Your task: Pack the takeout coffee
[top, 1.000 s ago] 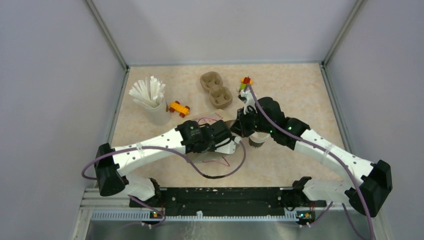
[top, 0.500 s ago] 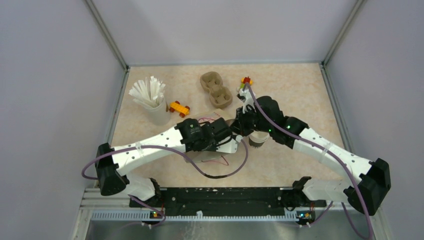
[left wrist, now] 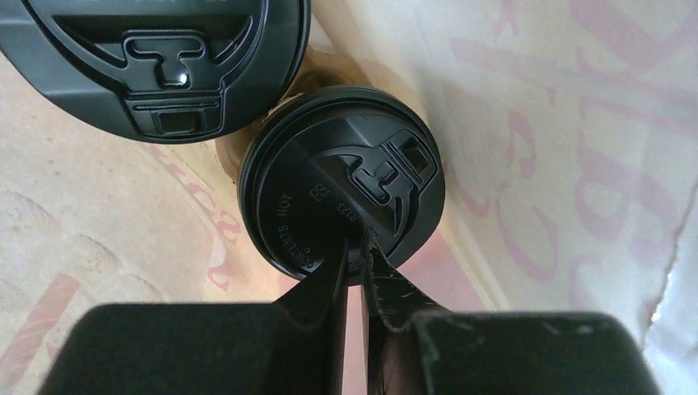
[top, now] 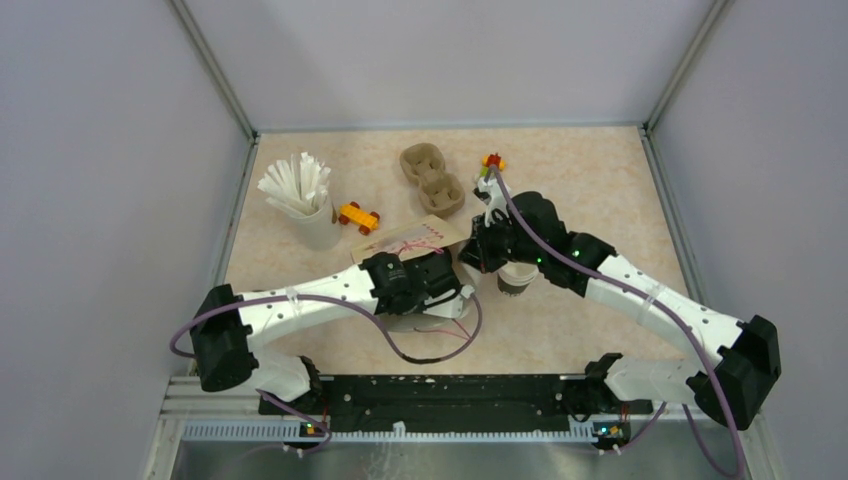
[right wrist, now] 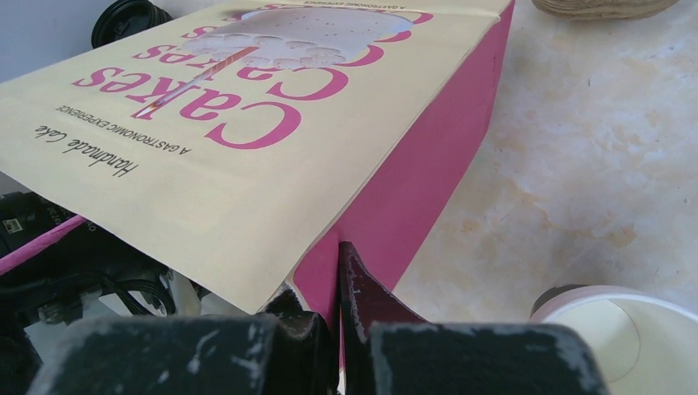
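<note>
Near to far. (a) Left claw point(left wrist: 355, 251), inside the paper bag point(left wrist: 576, 164): jaws almost together, only a thin slit betw. them, tips at the near rim of a black lid point(left wrist: 329, 185). We cannot tell whether they nip that rim or merely touch it. This lid caps one takeout cup; a sliver of brown cup tray shows behind it. We judge the cup's long axis runs straight away from the claw, lid end nearest, so any push or pull acts along that axis. (b) A second lid point(left wrist: 156, 58) sits up and to the left, just beside the first, also in the bag. (c) Right claw point(right wrist: 336, 263): closed on the bag's edge at the mouth, propping it open, so we take the left arm as the free one and the nearer to both cups. (d) An unlidded cup point(right wrist: 613, 325) stands outside the bag, close under the right arm. (e) Farther back, well apart: cup tray point(top: 432, 180), toy car point(top: 357, 216), cup of white sticks point(top: 300, 200)
</note>
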Motion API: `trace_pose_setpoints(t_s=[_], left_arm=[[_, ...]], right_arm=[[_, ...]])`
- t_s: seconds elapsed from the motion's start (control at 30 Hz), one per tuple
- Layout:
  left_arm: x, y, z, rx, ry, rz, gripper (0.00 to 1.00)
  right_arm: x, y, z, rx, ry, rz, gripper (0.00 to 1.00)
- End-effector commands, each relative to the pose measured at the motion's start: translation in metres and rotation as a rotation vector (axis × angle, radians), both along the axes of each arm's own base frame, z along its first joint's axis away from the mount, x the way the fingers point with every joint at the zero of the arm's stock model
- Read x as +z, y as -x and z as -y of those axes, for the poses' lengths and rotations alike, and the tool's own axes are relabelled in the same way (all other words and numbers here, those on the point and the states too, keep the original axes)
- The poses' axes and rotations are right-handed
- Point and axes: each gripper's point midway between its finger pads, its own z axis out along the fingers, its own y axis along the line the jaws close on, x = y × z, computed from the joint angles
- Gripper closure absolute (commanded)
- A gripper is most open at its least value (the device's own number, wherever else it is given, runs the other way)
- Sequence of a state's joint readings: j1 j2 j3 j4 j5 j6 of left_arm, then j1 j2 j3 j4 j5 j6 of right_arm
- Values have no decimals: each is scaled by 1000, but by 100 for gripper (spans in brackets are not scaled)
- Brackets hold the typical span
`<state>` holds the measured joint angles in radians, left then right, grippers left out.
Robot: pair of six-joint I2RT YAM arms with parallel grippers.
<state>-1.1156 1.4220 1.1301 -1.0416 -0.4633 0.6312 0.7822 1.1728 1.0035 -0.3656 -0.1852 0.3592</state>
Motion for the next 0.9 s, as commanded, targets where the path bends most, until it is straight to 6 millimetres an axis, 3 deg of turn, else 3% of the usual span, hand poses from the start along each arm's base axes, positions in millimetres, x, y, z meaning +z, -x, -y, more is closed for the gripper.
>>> trace_pose_setpoints(t_s=[0.0, 0.13, 0.87], left_arm=[[13, -13, 2, 6, 51, 85, 86], [11, -14, -4, 13, 13, 98, 90], [12, -18, -2, 8, 32, 105, 88]], right_arm=[[30, -8, -7, 10, -56, 60, 100], [30, -8, -7, 7, -57, 61, 100], [29, -5, -8, 16, -70, 54, 100]])
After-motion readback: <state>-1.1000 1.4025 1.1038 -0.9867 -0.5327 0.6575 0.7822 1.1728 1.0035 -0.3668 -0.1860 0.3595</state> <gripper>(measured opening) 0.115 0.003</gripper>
